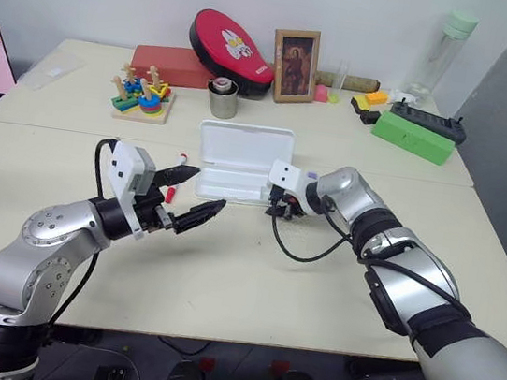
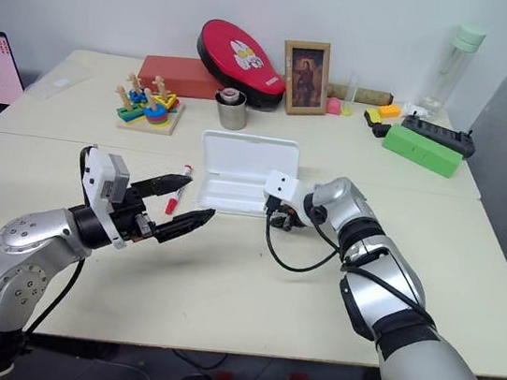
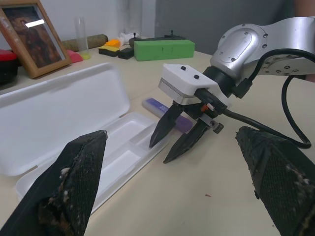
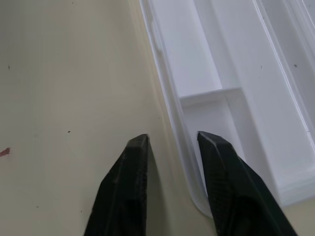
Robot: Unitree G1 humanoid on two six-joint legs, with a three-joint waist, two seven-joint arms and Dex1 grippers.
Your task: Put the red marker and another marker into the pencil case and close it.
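Right end effector (image 1: 281,209), fingers narrowed and empty, at frame centre beside open flat white plastic pencil case (image 1: 239,161) — stubby purple marker (image 3: 167,113) just behind, long axis along case edge. Left end effector (image 1: 192,195) wide, left of centre — slim red-capped marker (image 2: 174,198) behind it.

The pencil case (image 1: 239,155) looks like smooth white plastic with a faint sheen, its moulded compartments clean and even. The table (image 1: 251,275) is a matt cream surface carrying a few small specks. The left gripper (image 3: 172,191) has black fingers (image 3: 74,182) with a rough, gritty, worn texture, while the right gripper (image 3: 179,137) has smoother black fingers beneath a matt white plastic housing. Both forearms are brushed silvery metal. The far picture frame (image 1: 295,65) appears wooden, the red oval case (image 1: 231,45) glossy, and the cup (image 1: 222,99) metallic.
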